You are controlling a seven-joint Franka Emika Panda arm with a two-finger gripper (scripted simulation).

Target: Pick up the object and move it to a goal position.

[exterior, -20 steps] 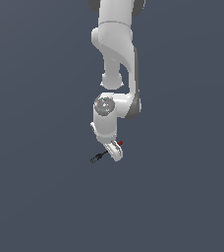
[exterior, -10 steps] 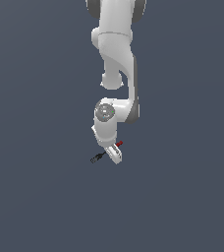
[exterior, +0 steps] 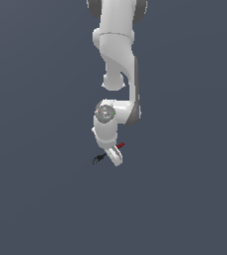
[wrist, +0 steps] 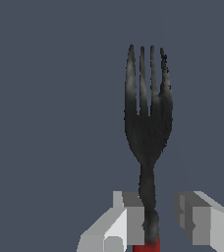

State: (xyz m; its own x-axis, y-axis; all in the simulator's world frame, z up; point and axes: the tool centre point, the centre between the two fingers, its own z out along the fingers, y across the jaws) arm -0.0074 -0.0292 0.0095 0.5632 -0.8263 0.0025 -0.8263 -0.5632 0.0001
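The object is a tiny fork with a red handle point(exterior: 120, 145) and a dark grey pronged head point(exterior: 96, 159), lying on the plain dark surface. In the wrist view the head point(wrist: 147, 113) points away from me and only a sliver of the red handle point(wrist: 146, 246) shows. My gripper point(exterior: 114, 158) is down at the fork and straddles its thin neck. In the wrist view my gripper point(wrist: 159, 214) is open. One finger point(wrist: 129, 216) is against the neck. The other finger point(wrist: 195, 216) stands apart from it with a visible gap.
The white arm point(exterior: 116, 55) hangs straight down over the spot from the top of the exterior view. Around it there is only uniform dark grey ground point(exterior: 36, 199). No goal marker shows.
The arm has sunk slightly toward the fork and then nearly stopped. The fork lies in the same place.
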